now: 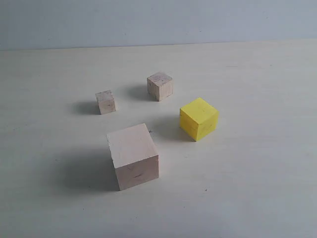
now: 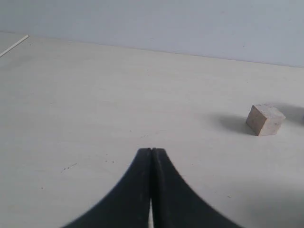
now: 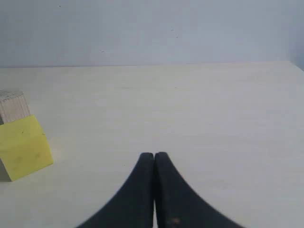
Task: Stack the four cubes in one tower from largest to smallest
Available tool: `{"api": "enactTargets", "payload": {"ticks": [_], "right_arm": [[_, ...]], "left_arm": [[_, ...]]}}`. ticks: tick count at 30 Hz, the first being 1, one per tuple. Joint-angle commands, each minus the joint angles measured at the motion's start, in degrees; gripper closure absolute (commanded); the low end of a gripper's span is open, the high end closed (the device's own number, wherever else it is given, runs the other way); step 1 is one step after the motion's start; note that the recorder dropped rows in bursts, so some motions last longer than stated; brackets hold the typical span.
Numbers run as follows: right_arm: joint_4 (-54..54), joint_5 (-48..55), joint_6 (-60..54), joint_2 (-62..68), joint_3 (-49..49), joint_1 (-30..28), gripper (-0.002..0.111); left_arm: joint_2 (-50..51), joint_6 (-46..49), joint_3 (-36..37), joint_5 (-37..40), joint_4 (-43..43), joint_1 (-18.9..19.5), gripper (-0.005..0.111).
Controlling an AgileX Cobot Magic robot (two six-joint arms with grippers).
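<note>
**No cube lifted yet: stacking has not begun**

All four cubes sit singly on the worktop [image 1: 257, 163], none touching another. The large wooden cube [image 1: 132, 156] is nearest the worktop's near edge. The yellow cube [image 1: 198, 118] stands a little farther in, on the right arm's side. Beyond them, toward the far edge, are the left small cube [image 1: 106, 101] and the right small cube [image 1: 160, 86], set apart from each other. No tower exists; nothing rests on anything else.

The left hand [image 2: 151, 151] has its two dark fingers pressed together and carries nothing. It hovers over bare worktop, with one small wooden cube [image 2: 265, 119] well ahead and off to one side. The right hand [image 3: 154, 155] is likewise fully closed and empty, with the yellow cube [image 3: 24, 147] off to its side. Neither hand shows in the exterior view, so both seem to be held back from the group.

The step in hand looks like the very first one: getting the yellow cube onto the large one, which can serve as the base where it stands. The yellow cube lies on the right arm's side, so that arm seems the natural choice. Its fingers must first spread wider than the cube. The hand then has to come down square to two opposite faces, since the cube sits turned at an angle to the worktop edges. After that it would need placing centred on the large cube's top, leaving room for the two small ones.
</note>
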Motion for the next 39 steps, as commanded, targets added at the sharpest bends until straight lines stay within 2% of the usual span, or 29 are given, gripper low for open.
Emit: {"api": "enactTargets", "payload": {"ticks": [1,27,32,39], "right_arm": [[0.0,-0.3,0.2,-0.4,0.3,0.0,0.108],[0.0,-0.4,0.2,-0.4,0.3,0.0,0.108],[0.2,-9.2,0.2,-0.4,0.3,0.0,0.108],[0.2,-10.2,0.2,-0.4,0.3,0.0,0.108]], "left_arm": [[-0.2,0.2,0.2,-0.6,-0.7,-0.2,0.107],[-0.2,0.2,0.2,-0.6,-0.7,-0.2,0.107],[-0.2,0.2,0.2,-0.6,-0.7,-0.2,0.107],[-0.2,0.2,0.2,-0.8,-0.6,-0.2,0.107]]}}
